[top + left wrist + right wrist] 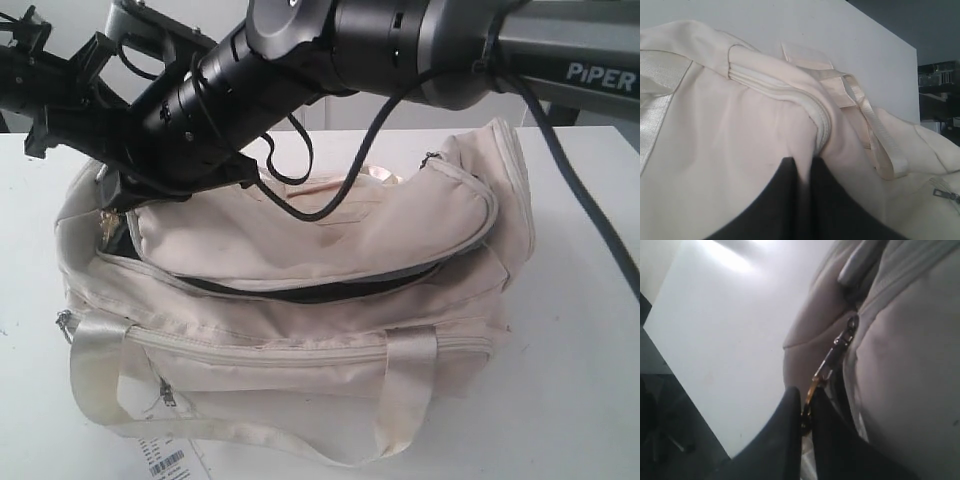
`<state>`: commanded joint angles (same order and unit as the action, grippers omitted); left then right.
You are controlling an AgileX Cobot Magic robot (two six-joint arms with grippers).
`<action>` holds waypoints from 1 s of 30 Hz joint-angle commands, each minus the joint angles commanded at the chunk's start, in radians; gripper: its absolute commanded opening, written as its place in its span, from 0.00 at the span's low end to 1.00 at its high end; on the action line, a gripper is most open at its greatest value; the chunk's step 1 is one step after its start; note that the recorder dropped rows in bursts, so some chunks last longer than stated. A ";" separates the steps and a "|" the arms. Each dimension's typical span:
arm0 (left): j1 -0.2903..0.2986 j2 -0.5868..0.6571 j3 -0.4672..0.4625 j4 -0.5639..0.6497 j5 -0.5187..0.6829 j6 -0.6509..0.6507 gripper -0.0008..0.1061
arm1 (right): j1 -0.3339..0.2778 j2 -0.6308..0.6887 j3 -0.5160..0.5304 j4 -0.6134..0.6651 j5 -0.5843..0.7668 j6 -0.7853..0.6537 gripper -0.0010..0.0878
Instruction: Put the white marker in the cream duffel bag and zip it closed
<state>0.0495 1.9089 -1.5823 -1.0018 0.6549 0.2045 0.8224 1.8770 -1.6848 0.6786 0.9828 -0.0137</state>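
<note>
Right wrist view: right gripper [805, 396] fingers together, clamped on the silver-and-gold metal zipper pull [834, 356] of the large soft cream fabric duffel bag [910, 370]. Only the left wrist view shows the left gripper [801, 164] pinching a fold of the bag's fabric beside a zipper seam. Exterior view: bag on white table [585, 400], top zipper gaping, dark lining visible. The slim white marker is in no view; bag contents cannot be told.
</note>
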 joint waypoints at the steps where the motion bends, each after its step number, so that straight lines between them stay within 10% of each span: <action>1: 0.000 0.000 0.000 0.000 0.000 0.000 0.01 | 0.000 0.000 0.000 0.000 0.007 0.000 0.01; 30: 0.000 0.000 0.000 -0.013 -0.033 -0.025 0.01 | -0.004 -0.002 0.000 0.075 0.178 -0.215 0.01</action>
<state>0.0495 1.9089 -1.5823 -1.0148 0.6223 0.1793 0.8181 1.8749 -1.6848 0.7538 1.1605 -0.2284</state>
